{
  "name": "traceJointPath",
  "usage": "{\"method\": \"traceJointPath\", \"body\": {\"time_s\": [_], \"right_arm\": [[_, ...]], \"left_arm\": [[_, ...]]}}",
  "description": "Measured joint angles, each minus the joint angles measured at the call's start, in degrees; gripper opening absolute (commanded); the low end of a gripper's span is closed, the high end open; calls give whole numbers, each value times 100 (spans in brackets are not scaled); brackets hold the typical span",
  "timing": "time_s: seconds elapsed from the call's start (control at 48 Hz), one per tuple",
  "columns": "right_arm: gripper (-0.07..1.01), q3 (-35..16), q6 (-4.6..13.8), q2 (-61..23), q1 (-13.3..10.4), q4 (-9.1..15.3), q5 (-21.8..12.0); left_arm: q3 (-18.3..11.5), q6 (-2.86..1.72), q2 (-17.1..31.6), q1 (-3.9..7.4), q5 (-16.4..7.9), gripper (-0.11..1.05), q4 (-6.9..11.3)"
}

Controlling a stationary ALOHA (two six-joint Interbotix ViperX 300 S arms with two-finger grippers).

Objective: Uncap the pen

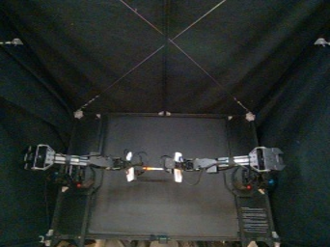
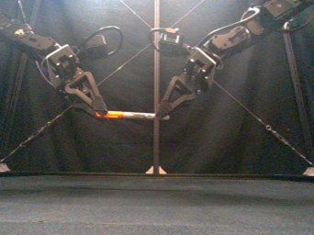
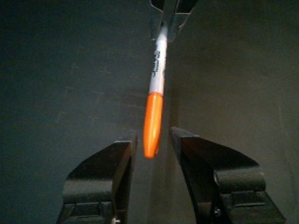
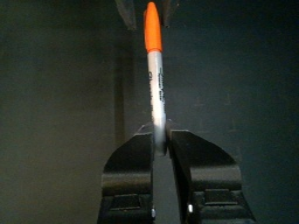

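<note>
**Top view:** the pen hung level above the bench, between the left gripper and the right gripper.
**Front view:** its orange cap pointed toward the left gripper.
**Left wrist view:** the jaws stood apart, flanking the cap with gaps either side.
**Right wrist view:** the jaws clamped the silver barrel.

I work in a lab test booth: plain black cloth curtains hang around my small flat black worktop.
</note>
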State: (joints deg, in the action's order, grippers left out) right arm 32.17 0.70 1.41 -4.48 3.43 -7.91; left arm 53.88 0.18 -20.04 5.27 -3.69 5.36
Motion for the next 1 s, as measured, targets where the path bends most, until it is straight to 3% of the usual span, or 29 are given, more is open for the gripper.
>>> {"method": "traceJointPath", "body": {"time_s": [0.125, 0.25, 0.312, 0.438, 1.0], "right_arm": [[42, -9, -9, 0, 0, 0, 0], [42, -9, -35, 0, 0, 0, 9], [42, -9, -35, 0, 0, 0, 9], [42, -9, -26, 0, -9, 0, 9], [42, 466, 18, 545, -18, -26, 62]], "left_arm": [[0, -9, 9, 0, 0, 68, -9], [0, 0, 35, 0, -18, 54, -18], [0, 26, 53, 0, -18, 48, -18], [0, 26, 62, 0, -18, 41, -26], [70, 18, -97, -44, 18, 40, -105]]}}
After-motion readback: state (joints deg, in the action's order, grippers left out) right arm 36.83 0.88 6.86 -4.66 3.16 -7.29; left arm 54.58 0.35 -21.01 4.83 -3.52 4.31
